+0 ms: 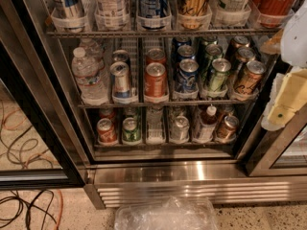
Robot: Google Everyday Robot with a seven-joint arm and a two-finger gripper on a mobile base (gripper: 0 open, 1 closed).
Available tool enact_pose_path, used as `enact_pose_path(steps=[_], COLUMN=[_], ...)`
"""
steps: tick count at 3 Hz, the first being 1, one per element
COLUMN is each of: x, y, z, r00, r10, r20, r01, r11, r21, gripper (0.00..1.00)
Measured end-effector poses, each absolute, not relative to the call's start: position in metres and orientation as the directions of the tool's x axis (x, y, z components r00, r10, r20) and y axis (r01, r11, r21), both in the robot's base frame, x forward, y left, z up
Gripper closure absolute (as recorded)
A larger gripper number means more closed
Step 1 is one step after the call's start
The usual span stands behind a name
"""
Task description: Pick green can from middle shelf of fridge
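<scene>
The fridge [158, 172] stands open in front of me, with a steel base and slatted grille. Its middle shelf [158, 102] is a wire rack with clear lane trays. A lane of dark green cans sits right of centre; the front green can [218, 74] has a silver top and stands upright at the shelf's front edge. Blue cans [187, 74] stand to its left and bronze-brown cans [249, 76] to its right. My gripper [284, 102], white and cream-coloured, is at the right edge of the view, to the right of the bronze-brown cans and apart from the green can.
Orange-red cans [155, 79], a silver-blue can [121, 79] and water bottles [88, 75] fill the shelf's left lanes. Tall cans [153, 4] stand on the rack above, small cans [130, 130] below. A dark door frame [33, 109] and cables [24, 147] lie left; a clear plastic tray [165, 214] lies on the floor.
</scene>
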State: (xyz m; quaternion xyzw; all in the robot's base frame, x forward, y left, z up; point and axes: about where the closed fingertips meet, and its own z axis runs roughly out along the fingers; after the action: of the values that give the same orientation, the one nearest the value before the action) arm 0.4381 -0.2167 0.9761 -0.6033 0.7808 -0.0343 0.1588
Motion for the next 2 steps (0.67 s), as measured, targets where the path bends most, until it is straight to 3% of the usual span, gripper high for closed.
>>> enact_pose_path(steps=[1, 2], x=[0.4381, 0.4382], y=[-0.2167, -0.2139], z=[0.9761, 0.9769], r00=[-0.222, -0.210], r10=[-0.953, -0.931], r20=[-0.207, -0.298], r01=[-0.931, -0.918], r11=[0.270, 0.293], r21=[-0.245, -0.267], gripper=[0.00, 0.00])
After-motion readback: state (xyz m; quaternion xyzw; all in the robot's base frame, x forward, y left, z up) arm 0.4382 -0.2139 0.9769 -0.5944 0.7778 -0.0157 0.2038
